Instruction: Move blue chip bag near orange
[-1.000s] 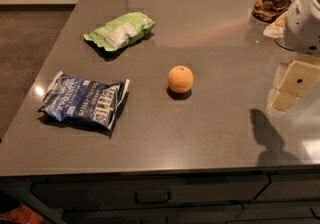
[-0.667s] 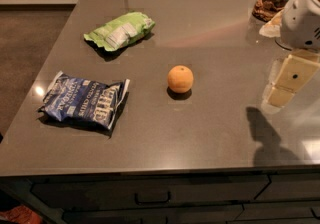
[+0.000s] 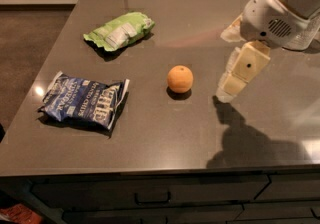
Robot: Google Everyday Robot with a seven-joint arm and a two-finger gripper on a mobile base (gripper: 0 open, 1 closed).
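The blue chip bag lies flat near the left front of the dark grey table. The orange sits near the table's middle, well to the right of the bag and apart from it. My gripper hangs from the white arm at the right. It points down and left and sits well above the table, a short way right of the orange and far from the blue bag. It holds nothing that I can see.
A light green chip bag lies at the back left. The table's left edge drops to a brown floor. Drawers run under the front edge. The arm's shadow falls on the right front.
The arm and gripper have moved left and a little forward, closer to the orange. The bags and the orange have not moved.
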